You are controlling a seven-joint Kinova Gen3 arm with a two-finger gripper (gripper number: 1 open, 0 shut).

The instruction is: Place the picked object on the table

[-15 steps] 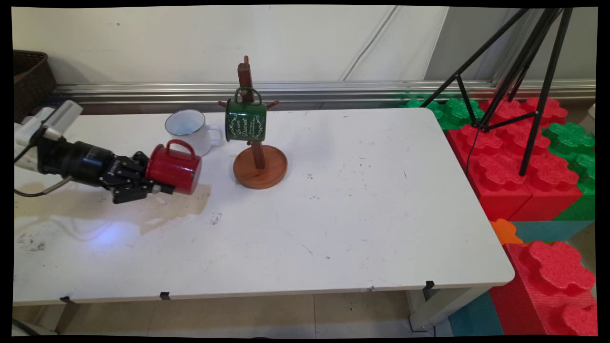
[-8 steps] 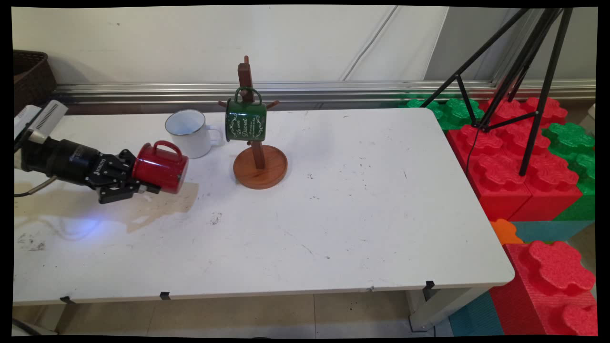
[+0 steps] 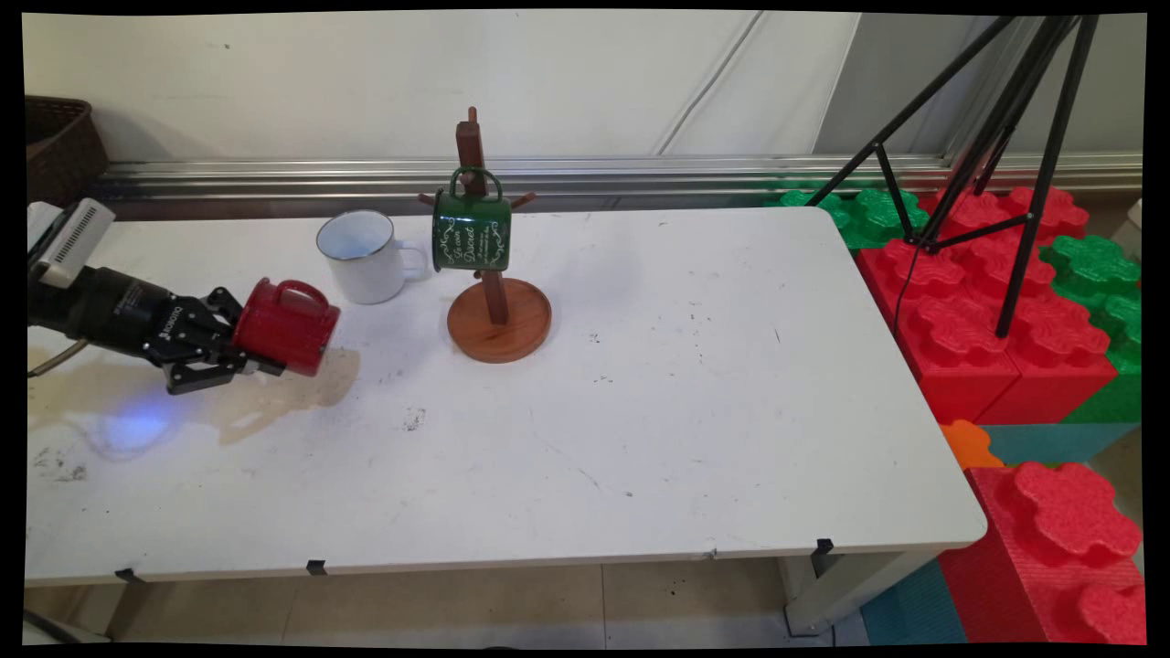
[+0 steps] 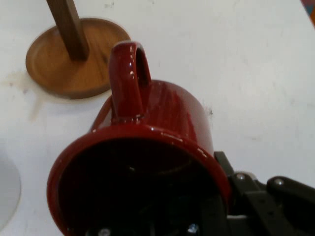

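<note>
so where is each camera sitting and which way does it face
Main view: fixed above the table's near side, looking across to the wall; shows the gripper holding the red mug on its side.
Hand view: on the hand, looking along the gripper into the mug's mouth; black linkage at bottom.
Shared: red mug, wooden mug stand.

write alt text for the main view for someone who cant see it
A black gripper at the left holds a red mug on its side above a white table. Behind it stands a white mug, beside a wooden stand with a green mug hanging on it.
</note>
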